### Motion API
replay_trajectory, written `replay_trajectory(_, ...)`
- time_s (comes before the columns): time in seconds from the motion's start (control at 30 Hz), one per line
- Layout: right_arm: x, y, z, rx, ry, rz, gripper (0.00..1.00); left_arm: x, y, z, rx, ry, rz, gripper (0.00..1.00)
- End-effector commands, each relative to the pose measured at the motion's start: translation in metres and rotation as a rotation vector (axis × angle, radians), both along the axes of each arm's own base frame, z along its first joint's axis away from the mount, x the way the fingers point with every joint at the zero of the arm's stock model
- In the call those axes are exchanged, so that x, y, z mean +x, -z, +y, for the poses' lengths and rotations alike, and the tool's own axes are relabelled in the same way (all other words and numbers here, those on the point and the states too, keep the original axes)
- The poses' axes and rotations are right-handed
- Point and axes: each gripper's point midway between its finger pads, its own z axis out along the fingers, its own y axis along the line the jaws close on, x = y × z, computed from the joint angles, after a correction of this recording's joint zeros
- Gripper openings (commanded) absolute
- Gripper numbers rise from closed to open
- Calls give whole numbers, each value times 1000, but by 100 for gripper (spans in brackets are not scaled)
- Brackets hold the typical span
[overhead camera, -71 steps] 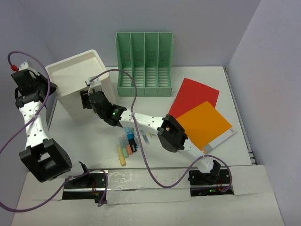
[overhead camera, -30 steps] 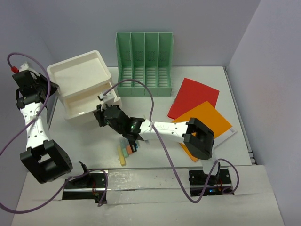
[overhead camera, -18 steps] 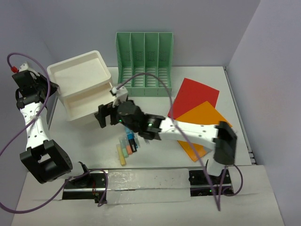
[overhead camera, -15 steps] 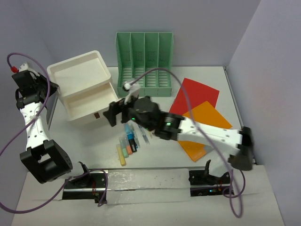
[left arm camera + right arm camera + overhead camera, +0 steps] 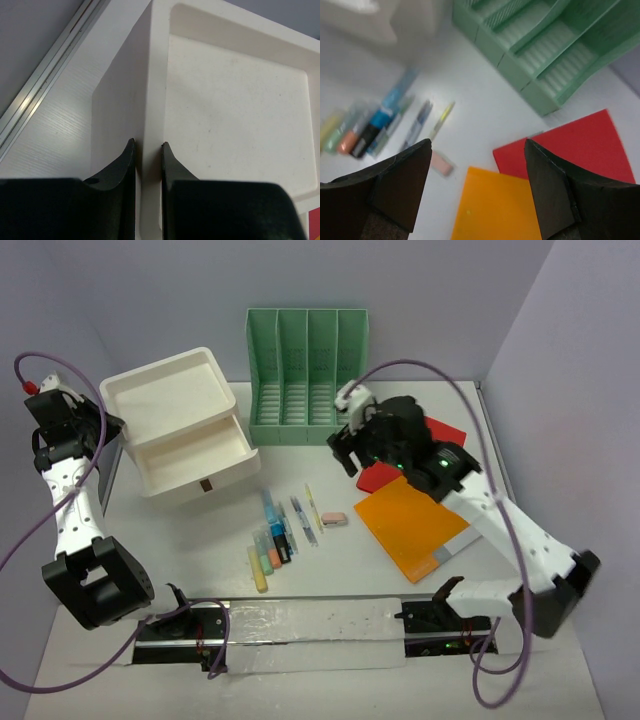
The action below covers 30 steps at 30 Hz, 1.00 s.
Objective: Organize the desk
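Observation:
The white desk (image 5: 200,540) holds a white drawer box (image 5: 175,400) at the back left, its drawer (image 5: 195,452) pulled out. My left gripper (image 5: 103,430) is at the box's left edge. In the left wrist view it (image 5: 147,146) is shut on the rim of the box (image 5: 235,110). My right gripper (image 5: 341,452) is open and empty, raised above the near edge of the red folder (image 5: 448,430). In the right wrist view it (image 5: 477,145) hovers over the red folder (image 5: 570,145) and the orange folder (image 5: 495,205).
A green file holder (image 5: 308,380) stands at the back. An orange folder (image 5: 410,525) lies right of centre. Pens (image 5: 297,512), a pink eraser (image 5: 335,519) and several highlighters (image 5: 270,555) lie in front of the box. Walls close the back and right.
My right arm has left the drawer front and swung right and back to the red folder, leaving the drawer pulled out. The pens and eraser are uncovered. The left arm has not moved.

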Motion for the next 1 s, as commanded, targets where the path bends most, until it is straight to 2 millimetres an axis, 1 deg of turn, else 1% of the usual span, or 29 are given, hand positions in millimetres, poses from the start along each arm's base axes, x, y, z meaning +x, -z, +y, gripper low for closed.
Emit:
replay_trajectory(0.0,-18,83,4,-327,-235,208,87,2,-11,-17,-109,45,-30,3)
replay_trajectory(0.1,-23,104,4,-408,-280,276,94,1,-11,-18,-106,52,-36,3)
replay_trajectory(0.17,-22,119,4,-472,-293,283,96,1,-12,-18,-106,51,-40,4)
replay_trajectory(0.2,-21,125,6,-501,-308,276,97,1,-12,-18,-105,50,-42,4)
replay_trajectory(0.27,-22,137,17,-540,-360,263,97,2,-13,-17,-100,52,-47,4)
replay_trajectory(0.37,-19,165,27,-594,-390,297,97,2,-17,-16,-85,53,-52,4)
replay_trajectory(0.4,-18,179,31,-628,-409,313,97,1,-19,-15,-76,55,-55,4)
replay_trajectory(0.5,-14,203,37,-677,-426,327,97,2,-22,-14,-62,55,-59,4)
replay_trajectory(0.6,1,218,49,-683,-412,293,97,2,-26,-12,-54,51,-62,5)
replay_trajectory(0.67,10,223,47,-710,-384,275,97,1,-25,-15,-60,58,-60,5)
replay_trajectory(0.73,12,229,45,-729,-381,273,97,-2,-23,-20,-73,78,-60,5)
replay_trajectory(0.8,8,236,44,-735,-392,286,96,-4,-20,-25,-84,95,-64,5)
replay_trajectory(0.83,3,242,40,-738,-402,304,96,-4,-19,-26,-84,100,-67,5)
replay_trajectory(0.9,-6,250,40,-728,-420,323,95,-5,-18,-25,-83,96,-62,5)
replay_trajectory(0.93,-16,259,33,-741,-424,346,95,-5,-18,-24,-78,94,-59,5)
replay_trajectory(0.97,-23,267,31,-751,-436,356,95,-4,-20,-23,-76,91,-61,5)
